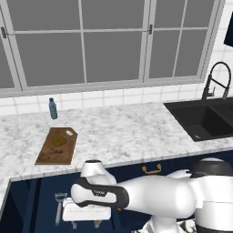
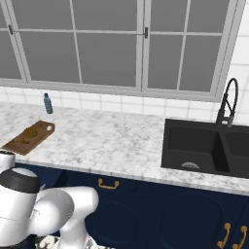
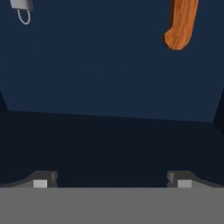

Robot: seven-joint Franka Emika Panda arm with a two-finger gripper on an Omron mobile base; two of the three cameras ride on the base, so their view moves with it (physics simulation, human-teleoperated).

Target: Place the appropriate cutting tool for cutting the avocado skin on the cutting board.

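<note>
The knife's bright orange handle [image 3: 180,24] lies at the top right of the hand view on a dark blue drawer floor [image 3: 109,65]; its blade is cut off by the frame. My gripper [image 3: 112,183] is open, its fingertips wide apart and well short of the handle, with nothing between them. In the left base view the hand [image 1: 86,213] hangs low, below the counter front. The brown cutting board [image 1: 55,146] [image 2: 26,138] lies on the marble counter at the left, with the olive-brown avocado [image 1: 58,141] [image 2: 30,132] on it.
An all-silver utensil [image 3: 21,8] [image 1: 58,207] lies in the drawer left of the hand. A small blue bottle [image 1: 53,108] [image 2: 47,103] stands behind the board. The black sink [image 1: 205,119] [image 2: 204,146] and faucet [image 1: 216,79] [image 2: 227,103] are at the right.
</note>
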